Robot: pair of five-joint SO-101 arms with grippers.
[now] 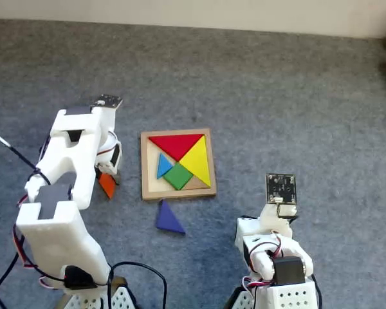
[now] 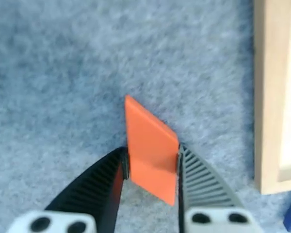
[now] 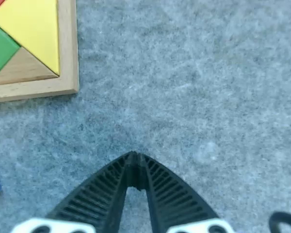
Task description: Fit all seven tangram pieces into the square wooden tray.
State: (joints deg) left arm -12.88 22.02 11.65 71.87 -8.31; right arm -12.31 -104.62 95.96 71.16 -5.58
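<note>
- The tray [image 1: 144,168] lies flat on the grey carpet [image 1: 296,96], between the two arms.
- Inside it sit a red triangle [image 1: 177,145], a yellow triangle [image 1: 198,161], a green square [image 1: 178,175] and a light-blue triangle [image 1: 163,165].
- A dark-blue triangle [image 1: 168,219] lies on the carpet just beside the tray's near edge.
- An orange piece [image 2: 150,145] is on the carpet by the tray's left side.
- The left gripper [image 2: 152,158] clamps the orange piece between its jaws.
- The right gripper [image 3: 136,162] is over bare carpet off the tray's near right corner, jaws pressed together and holding nothing.
</note>
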